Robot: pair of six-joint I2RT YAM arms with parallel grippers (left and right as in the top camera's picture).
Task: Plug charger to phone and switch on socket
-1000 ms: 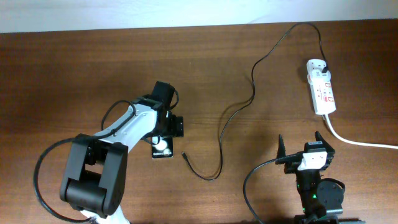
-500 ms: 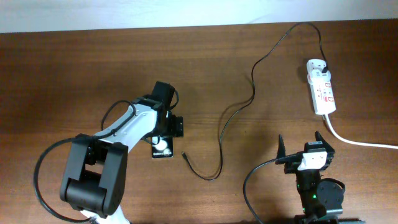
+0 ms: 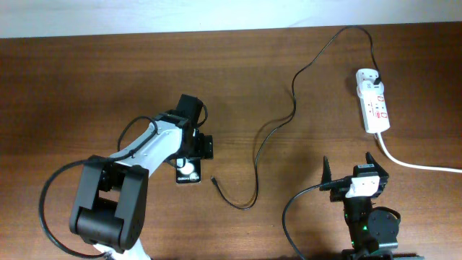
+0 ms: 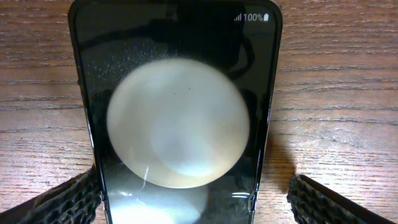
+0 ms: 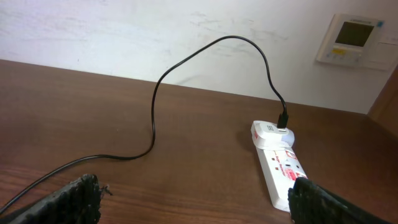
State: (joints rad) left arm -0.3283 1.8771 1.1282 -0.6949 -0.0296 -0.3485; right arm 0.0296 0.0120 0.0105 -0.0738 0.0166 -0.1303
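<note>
Nothing has shifted on the wooden worktop [image 3: 72, 87] over the past second — both arms and every item sit where they were. On the left, the left claw [image 3: 189, 160] hangs low over the phone [image 3: 189, 173], which lies flat on the wood with its screen up. From the left wrist camera the handset fills the frame, its glass mirroring a round white light and showing "100%" in one corner. The claw's fingers [image 4: 62, 199] are spread wide to either side of the phone, one just beside its edge, the other standing clear. The charger [image 3: 292, 94] snakes from the white adapter [image 3: 367, 76] on the far end of the socket [image 3: 374, 107] across the middle of the worktop. Its plug tip [image 3: 214, 180] rests loose on the wood near the phone — close, but not touching it. The socket lies at the right side, its thick white cord [image 3: 411, 162] trailing off the edge. At the near right, the right claw [image 3: 349, 173] is parted and empty, well apart from the socket, which its wrist camera sees ahead.
</note>
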